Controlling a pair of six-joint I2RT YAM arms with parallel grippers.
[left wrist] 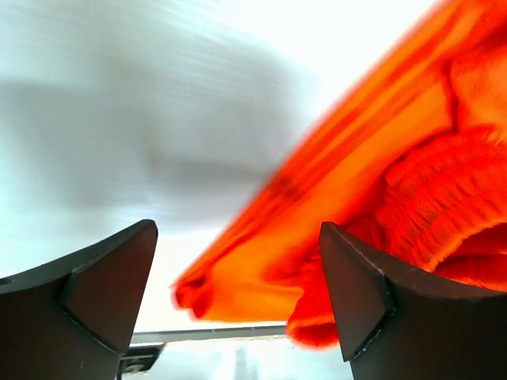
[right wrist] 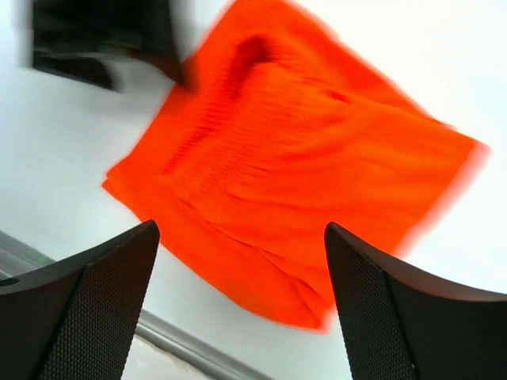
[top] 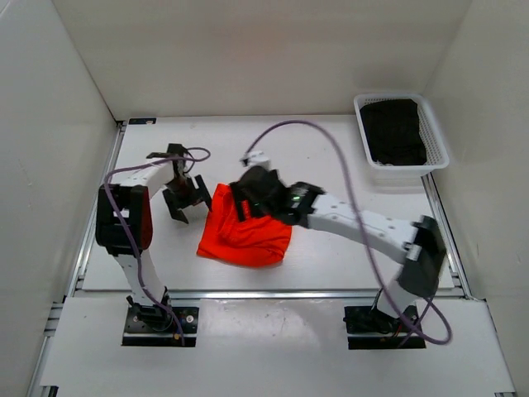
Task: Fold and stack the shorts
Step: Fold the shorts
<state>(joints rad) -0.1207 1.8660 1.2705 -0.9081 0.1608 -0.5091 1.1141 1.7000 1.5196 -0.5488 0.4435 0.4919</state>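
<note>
The orange-red shorts (top: 245,234) lie folded into a compact pile on the white table, near its middle front. My left gripper (top: 186,201) is open and empty just left of the pile; its wrist view shows the gathered waistband and a fabric edge (left wrist: 380,214) between and beyond the fingers, blurred. My right gripper (top: 252,198) is open and empty above the pile's far side; its wrist view shows the shorts (right wrist: 301,174) flat below the fingers, and the left gripper's dark body (right wrist: 103,39) at the top left.
A white basket (top: 431,132) with dark clothing (top: 394,130) in it stands at the back right corner. White walls enclose the table on three sides. A metal rail (top: 273,293) runs along the table's front edge.
</note>
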